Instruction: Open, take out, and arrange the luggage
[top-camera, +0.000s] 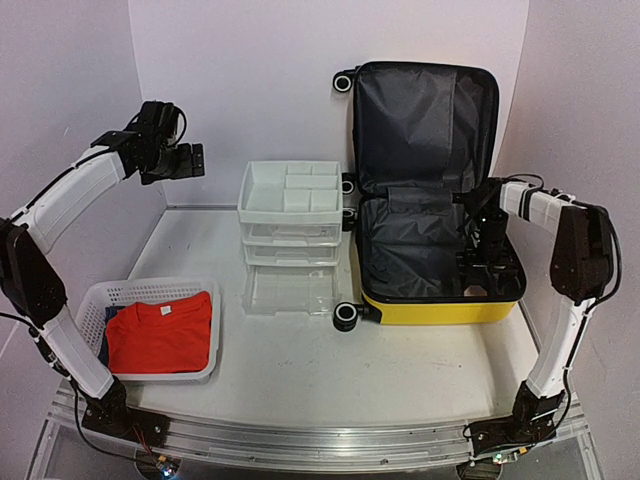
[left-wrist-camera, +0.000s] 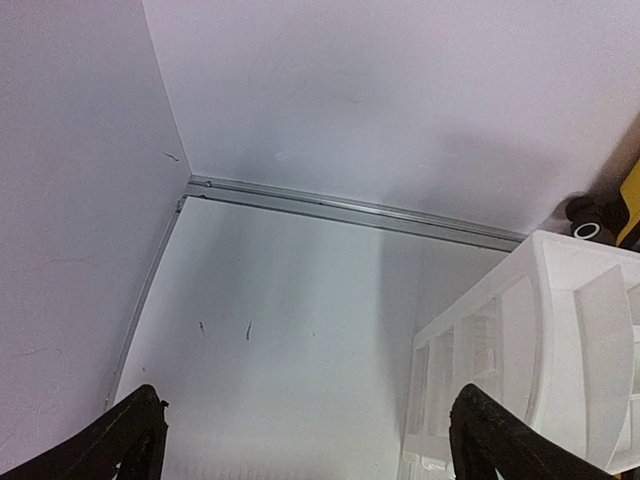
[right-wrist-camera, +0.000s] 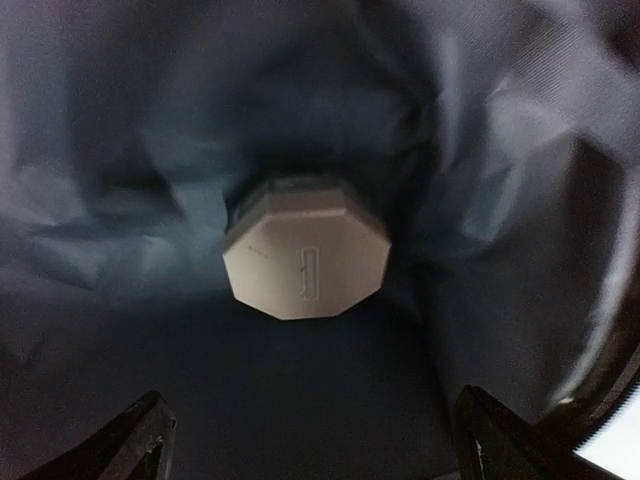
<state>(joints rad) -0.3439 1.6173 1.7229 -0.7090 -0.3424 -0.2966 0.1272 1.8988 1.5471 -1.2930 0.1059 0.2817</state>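
The luggage (top-camera: 440, 305), a yellow hard-shell suitcase, lies open at the right of the table. Its lid (top-camera: 425, 120) stands up against the back wall and shows dark grey lining. My right gripper (top-camera: 478, 268) is down inside the lower half, near its right wall. In the right wrist view this gripper (right-wrist-camera: 310, 445) is open, and a pale octagonal object (right-wrist-camera: 306, 260) rests on the lining ahead of the fingertips, untouched. My left gripper (top-camera: 190, 160) hangs high at the back left, open and empty (left-wrist-camera: 315, 445), facing the table's back corner.
A white plastic drawer unit (top-camera: 290, 205) stands mid-table just left of the suitcase, and its side shows in the left wrist view (left-wrist-camera: 560, 340). A white mesh basket (top-camera: 95, 300) holding a red shirt (top-camera: 160, 335) sits at the front left. Walls close in the back and both sides.
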